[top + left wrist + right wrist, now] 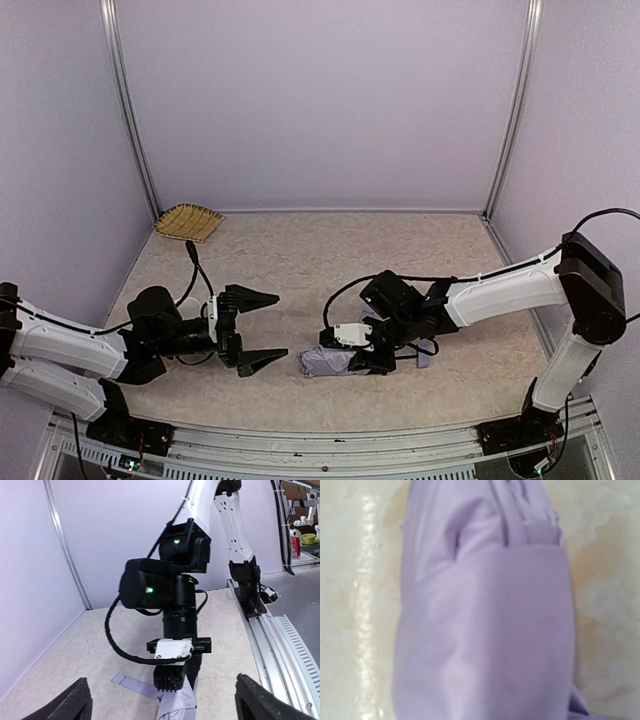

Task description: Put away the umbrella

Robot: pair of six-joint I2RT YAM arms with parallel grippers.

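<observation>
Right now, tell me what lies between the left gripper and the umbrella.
Nothing: only a strip of bare table separates the open left gripper from the umbrella, as the top external view shows.

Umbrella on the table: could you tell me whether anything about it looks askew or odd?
Mildly: the umbrella lies bundled, but a lavender strap sticks out loose from it, lying flat rather than wrapped around.

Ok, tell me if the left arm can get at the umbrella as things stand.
Probably yes. The left gripper is open and faces the umbrella across bare table, with nothing between. The right gripper sits on it, so only the near end looks free.
</observation>
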